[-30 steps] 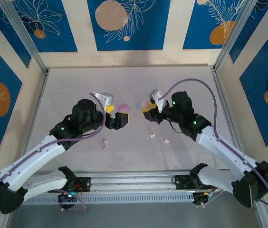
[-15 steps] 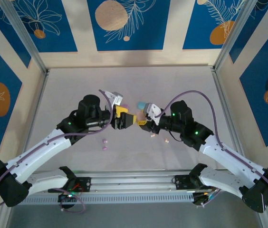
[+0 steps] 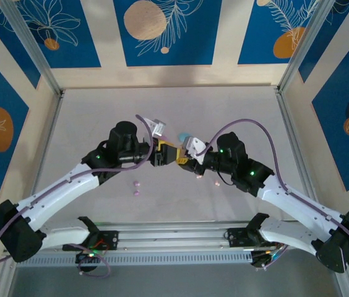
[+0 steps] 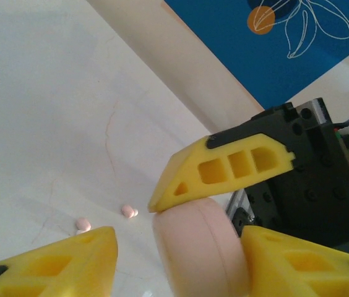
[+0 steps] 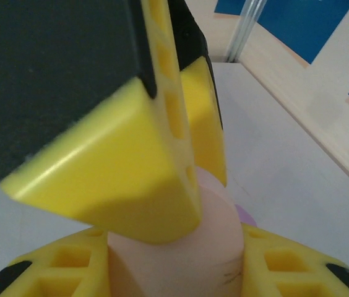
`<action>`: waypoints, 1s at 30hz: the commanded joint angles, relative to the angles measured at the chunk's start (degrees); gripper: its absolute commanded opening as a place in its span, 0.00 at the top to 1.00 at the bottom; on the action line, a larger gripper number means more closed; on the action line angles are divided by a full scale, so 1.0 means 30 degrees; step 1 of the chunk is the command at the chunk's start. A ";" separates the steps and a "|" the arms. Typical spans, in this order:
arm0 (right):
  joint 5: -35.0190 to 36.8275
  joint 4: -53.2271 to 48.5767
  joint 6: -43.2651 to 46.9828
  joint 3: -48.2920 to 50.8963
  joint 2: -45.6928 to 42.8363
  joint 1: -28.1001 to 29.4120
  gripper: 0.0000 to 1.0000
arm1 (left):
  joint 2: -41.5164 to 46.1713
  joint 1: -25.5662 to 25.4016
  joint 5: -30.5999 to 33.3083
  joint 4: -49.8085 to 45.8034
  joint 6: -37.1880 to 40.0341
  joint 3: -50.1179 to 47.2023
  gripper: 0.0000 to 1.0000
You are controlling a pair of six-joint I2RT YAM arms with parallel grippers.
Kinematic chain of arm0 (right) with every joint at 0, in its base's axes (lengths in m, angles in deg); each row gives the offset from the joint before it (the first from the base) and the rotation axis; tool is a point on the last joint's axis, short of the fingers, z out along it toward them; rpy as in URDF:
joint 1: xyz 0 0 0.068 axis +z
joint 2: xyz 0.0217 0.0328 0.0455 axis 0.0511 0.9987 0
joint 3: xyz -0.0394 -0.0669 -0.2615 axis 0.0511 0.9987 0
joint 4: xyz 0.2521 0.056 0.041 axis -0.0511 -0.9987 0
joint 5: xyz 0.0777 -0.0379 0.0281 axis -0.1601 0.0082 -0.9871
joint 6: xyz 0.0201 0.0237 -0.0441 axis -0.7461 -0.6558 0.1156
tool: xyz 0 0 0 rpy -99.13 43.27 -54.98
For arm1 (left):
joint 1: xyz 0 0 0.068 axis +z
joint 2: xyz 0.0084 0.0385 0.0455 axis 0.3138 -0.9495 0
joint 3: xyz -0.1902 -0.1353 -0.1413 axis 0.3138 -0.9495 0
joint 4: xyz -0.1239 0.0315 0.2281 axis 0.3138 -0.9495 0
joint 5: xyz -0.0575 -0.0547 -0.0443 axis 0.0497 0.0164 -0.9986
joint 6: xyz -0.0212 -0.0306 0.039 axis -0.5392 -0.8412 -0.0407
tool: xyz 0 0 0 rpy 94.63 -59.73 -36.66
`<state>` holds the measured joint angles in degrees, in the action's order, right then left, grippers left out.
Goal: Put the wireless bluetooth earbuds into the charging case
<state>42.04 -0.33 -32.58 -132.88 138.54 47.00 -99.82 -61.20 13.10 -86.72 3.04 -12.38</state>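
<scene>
A peach charging case (image 4: 199, 247) hangs above the table between both grippers. My right gripper (image 5: 174, 247) is shut on it, both pads pressed to its sides. From the opposite side my left gripper (image 4: 177, 241) straddles the same case: one finger (image 4: 298, 260) is against it, while the other finger (image 4: 57, 263) stands a little apart. In the top view the left gripper (image 3: 162, 154) and the right gripper (image 3: 184, 162) meet at mid-table. Two peach earbuds (image 3: 198, 178) lie on the table below the right gripper, also seen as peach earbuds (image 4: 128, 211). Two lilac earbuds (image 3: 137, 184) lie under the left arm.
A light blue case (image 3: 184, 137) sits on the table just behind the grippers. A lilac case (image 5: 245, 216) peeks out behind the held one. Metal frame rails and patterned walls bound the table on three sides.
Both grippers have come together at mid-table. The right one carried the peach case there, and the left one's jaws have narrowed around it.
</scene>
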 commanded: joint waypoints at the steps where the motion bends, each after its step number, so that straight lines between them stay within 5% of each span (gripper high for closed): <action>1: 0.1226 0.0493 0.0776 -0.0768 0.0296 0.0397 0.71 | -0.0460 -0.0208 -0.0267 0.0031 -0.0413 0.0812 0.51; 6: 0.2454 0.0837 0.1509 -0.0862 0.0608 0.0993 0.71 | -0.0911 -0.0390 -0.0269 -0.0082 -0.0547 0.0989 0.63; 18: 0.3980 0.1893 0.2265 -0.0715 0.0612 0.1385 0.70 | -0.1005 -0.0431 -0.0181 -0.0342 -0.0525 0.0987 0.63; 23: 0.4023 0.1906 0.2274 -0.0671 0.0609 0.1451 0.68 | -0.0841 -0.0447 0.0000 -0.0414 -0.0480 0.0932 0.81; 30: 0.3193 0.3386 0.1888 0.0613 -0.0455 0.1196 0.59 | -0.0115 -0.0341 0.0072 0.1062 -0.1596 0.0404 0.89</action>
<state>52.93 3.06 -26.39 -132.70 140.07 50.96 -102.33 -61.71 14.22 -86.50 0.81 -10.98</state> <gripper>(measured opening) 0.408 0.263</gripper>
